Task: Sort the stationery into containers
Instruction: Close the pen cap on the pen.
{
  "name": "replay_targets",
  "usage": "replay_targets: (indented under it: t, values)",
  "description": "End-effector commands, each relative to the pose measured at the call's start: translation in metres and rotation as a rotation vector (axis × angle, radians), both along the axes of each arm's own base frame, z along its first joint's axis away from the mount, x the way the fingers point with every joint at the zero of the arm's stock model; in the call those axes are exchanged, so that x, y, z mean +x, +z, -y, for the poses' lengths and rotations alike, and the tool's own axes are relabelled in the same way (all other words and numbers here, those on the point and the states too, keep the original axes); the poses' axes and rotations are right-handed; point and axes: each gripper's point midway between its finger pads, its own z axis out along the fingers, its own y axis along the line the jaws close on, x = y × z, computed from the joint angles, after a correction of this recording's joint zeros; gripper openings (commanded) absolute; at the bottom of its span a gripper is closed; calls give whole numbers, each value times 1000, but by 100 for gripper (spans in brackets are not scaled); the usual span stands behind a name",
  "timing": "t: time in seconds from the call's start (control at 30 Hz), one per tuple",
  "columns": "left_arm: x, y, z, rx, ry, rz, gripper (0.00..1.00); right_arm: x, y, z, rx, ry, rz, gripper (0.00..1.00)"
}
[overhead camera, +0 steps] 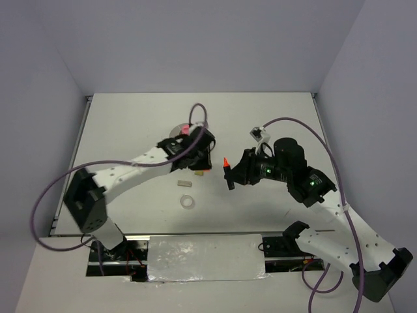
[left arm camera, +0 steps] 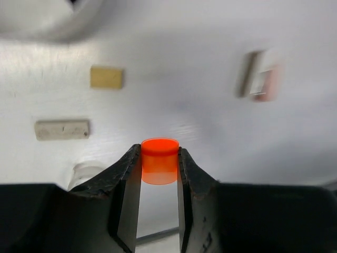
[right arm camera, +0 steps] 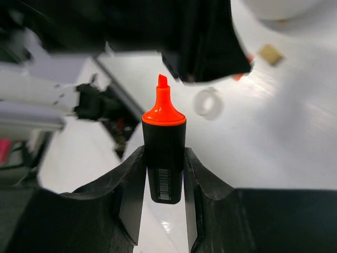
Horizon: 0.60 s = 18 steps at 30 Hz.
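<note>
Left gripper [left arm camera: 159, 152] clenched on the translucent orange plastic cap [left arm camera: 159, 167]. Right gripper [right arm camera: 164, 153] grasps the uncapped black orange-tipped marker [right arm camera: 164, 136]. Flat tan eraser [left arm camera: 106, 77] and clear tape ring [overhead camera: 187, 202] are outside the round white tub [overhead camera: 174, 132]. I'd say most sorting remains.

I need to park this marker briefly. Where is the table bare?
Bare: the far strip of the table, and the far-left corner, left of the tub. Crowded: the middle, around the eraser and tape ring.

Two erasers [left arm camera: 106, 77] [left arm camera: 62, 129], one marker [right arm camera: 164, 158], one cap [left arm camera: 159, 161]
</note>
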Motion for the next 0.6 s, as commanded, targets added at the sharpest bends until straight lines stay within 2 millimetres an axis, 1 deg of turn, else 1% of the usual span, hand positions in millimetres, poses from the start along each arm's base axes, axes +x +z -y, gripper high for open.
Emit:
replay_targets:
  t: [0.0,0.03,0.07,0.1,0.13,0.17,0.2,0.23,0.27,0.3,0.33,0.37,0.4,0.43,0.47,0.5,0.53,0.57]
  values:
    - [26,122,2,-271,-19,272,2,-29,64,-30,279,250,151,0]
    - [29,165,2,-375,-40,386,1,-35,73,-32,326,268,142,0]
    - [26,184,1,-441,-70,423,1,-41,87,-36,385,325,182,0]
    - [22,190,-1,-478,-92,453,1,-45,94,-39,425,351,182,0]
    - [16,237,-2,-598,-127,580,1,-47,110,-44,509,379,186,0]
    - [6,256,-2,-671,-176,618,1,-50,115,-46,541,403,177,0]
    - [0,263,-2,-715,-202,648,0,-54,121,-47,571,427,172,0]
    - [-14,293,-9,-787,-234,725,1,-55,126,-48,602,432,137,0]
    - [-23,318,-11,-853,-269,800,2,-53,134,-51,630,451,161,0]
    - [-34,336,-18,-884,-286,844,3,-55,139,-52,653,465,132,0]
    - [-40,346,-21,-902,-299,866,3,-58,151,-52,686,486,172,0]
    - [-47,361,-22,-931,-327,895,4,-57,153,-55,695,498,166,0]
    - [-55,370,-23,-959,-352,909,5,-58,157,-57,706,510,161,0]
    - [-60,378,-23,-982,-375,919,5,-61,166,-57,718,528,181,0]
    - [-67,388,-22,-1014,-402,935,4,-57,165,-61,716,536,171,0]
    - [-75,391,-19,-1050,-445,921,4,-59,167,-64,721,556,158,0]
    - [-79,395,-19,-1070,-459,922,4,-61,172,-64,733,572,177,0]
    - [-83,398,-18,-1096,-473,933,5,-59,171,-67,734,574,169,0]
